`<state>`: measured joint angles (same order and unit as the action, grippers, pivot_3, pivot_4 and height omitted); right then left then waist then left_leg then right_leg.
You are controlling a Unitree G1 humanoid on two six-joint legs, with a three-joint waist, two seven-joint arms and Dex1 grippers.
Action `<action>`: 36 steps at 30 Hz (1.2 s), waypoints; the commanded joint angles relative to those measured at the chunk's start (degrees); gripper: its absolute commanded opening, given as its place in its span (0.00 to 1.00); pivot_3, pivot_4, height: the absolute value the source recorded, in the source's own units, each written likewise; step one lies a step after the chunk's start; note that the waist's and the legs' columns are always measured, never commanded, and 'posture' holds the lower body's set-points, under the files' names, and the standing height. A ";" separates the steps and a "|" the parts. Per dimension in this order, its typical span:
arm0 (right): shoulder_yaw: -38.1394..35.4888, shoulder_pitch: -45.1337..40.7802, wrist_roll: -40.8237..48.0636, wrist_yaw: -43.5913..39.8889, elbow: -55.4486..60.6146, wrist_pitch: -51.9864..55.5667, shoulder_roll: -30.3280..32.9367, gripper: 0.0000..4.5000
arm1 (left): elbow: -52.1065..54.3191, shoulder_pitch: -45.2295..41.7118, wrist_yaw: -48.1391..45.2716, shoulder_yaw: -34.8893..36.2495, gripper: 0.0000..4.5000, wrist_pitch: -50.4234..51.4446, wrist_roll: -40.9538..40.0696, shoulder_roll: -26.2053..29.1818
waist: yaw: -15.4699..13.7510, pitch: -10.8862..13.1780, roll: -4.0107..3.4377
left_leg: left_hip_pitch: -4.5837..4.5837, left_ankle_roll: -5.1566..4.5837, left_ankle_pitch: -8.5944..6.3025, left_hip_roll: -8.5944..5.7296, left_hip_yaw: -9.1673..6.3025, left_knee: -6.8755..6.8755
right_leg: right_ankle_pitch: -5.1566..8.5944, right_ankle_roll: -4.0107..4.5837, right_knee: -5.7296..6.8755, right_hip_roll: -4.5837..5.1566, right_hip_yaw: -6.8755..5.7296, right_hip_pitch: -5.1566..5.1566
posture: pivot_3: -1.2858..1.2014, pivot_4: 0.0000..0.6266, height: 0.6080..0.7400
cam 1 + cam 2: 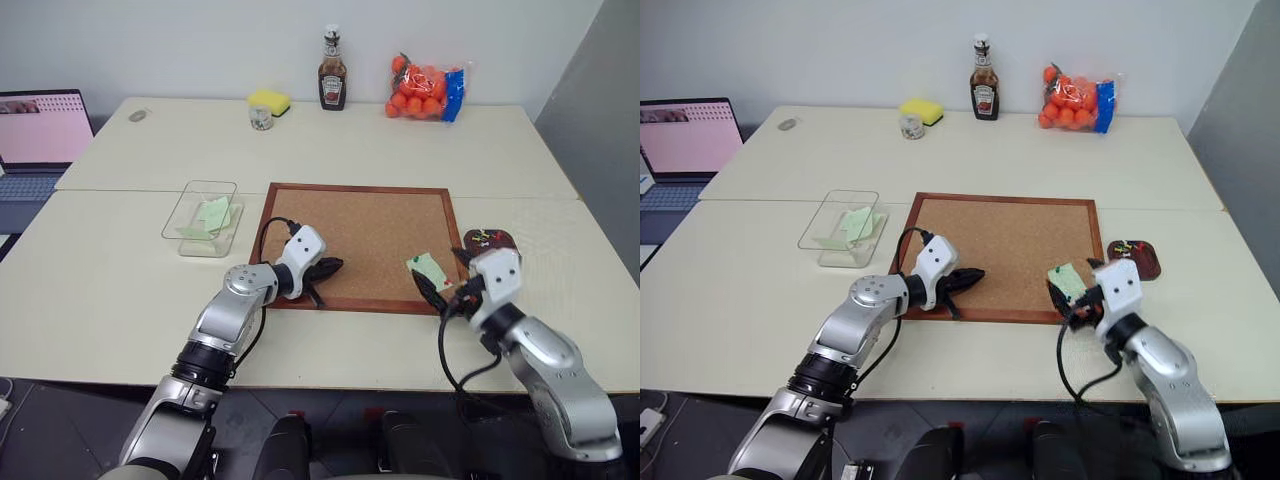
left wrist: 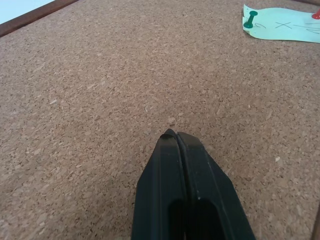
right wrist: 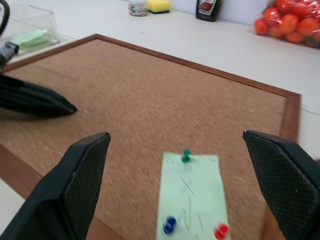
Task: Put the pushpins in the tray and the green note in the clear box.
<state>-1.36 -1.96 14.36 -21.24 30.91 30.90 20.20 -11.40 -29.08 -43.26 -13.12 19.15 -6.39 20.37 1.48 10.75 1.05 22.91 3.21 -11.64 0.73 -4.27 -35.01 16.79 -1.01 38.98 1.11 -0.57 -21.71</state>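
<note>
A green note (image 3: 192, 195) lies pinned near the right front corner of the cork board (image 1: 360, 235). Three pushpins hold it: a green one (image 3: 186, 156), a blue one (image 3: 170, 225) and a red one (image 3: 220, 231). My right gripper (image 3: 176, 134) hovers open just in front of the note, one finger on either side of it. My left gripper (image 1: 336, 266) is shut on nothing, its tips low over the board's left front part. The tray (image 1: 506, 241) sits right of the board with several pushpins (image 1: 485, 236) in it. The clear box (image 1: 190, 228), left of the board, holds pale green paper (image 1: 212, 214).
At the table's far edge stand a ketchup bottle (image 1: 332, 72), a bag of oranges (image 1: 425, 88), a yellow sponge (image 1: 269, 100) and a small jar (image 1: 261, 118). A laptop (image 1: 40, 135) sits at the far left. A seam runs between two joined tables.
</note>
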 commanded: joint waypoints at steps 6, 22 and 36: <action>2.87 -12.44 -1.57 4.98 -9.26 10.05 -2.62 1.00 | 0.12 0.60 -0.89 -0.22 0.00 0.19 0.34 -0.28 | -0.03 -0.02 -0.01 | 0.00 0.00 0.00 -0.05 0.03 0.00 | 0.00 0.00 -0.02 0.03 -0.01 0.01 | 0.52 0.24 1.00; 2.86 -14.86 -4.07 7.01 -14.94 10.98 -3.36 1.00 | 0.72 1.61 0.00 -0.31 0.00 -0.49 0.83 -0.57 | -0.01 -0.02 -0.01 | 0.00 -0.01 0.00 -0.04 0.05 0.00 | 0.00 0.01 0.00 0.03 0.00 -0.01 | 0.52 0.24 1.00; 3.14 -13.20 -5.44 6.62 -15.20 9.87 -3.32 0.50 | 1.07 2.09 0.45 -0.83 0.00 -0.86 1.06 -0.93 | 0.05 -0.02 -0.01 | -0.01 -0.01 0.00 -0.03 0.05 0.00 | 0.00 0.01 0.00 0.01 -0.01 -0.01 | 0.52 0.24 1.00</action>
<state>1.74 -14.66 8.95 -14.53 14.49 42.13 17.11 -10.88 -27.82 -42.66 -12.97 18.02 -6.14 19.90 1.53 10.73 1.04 22.90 3.20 -11.65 0.70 -4.22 -35.00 16.79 -1.00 38.98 1.12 -0.58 -21.72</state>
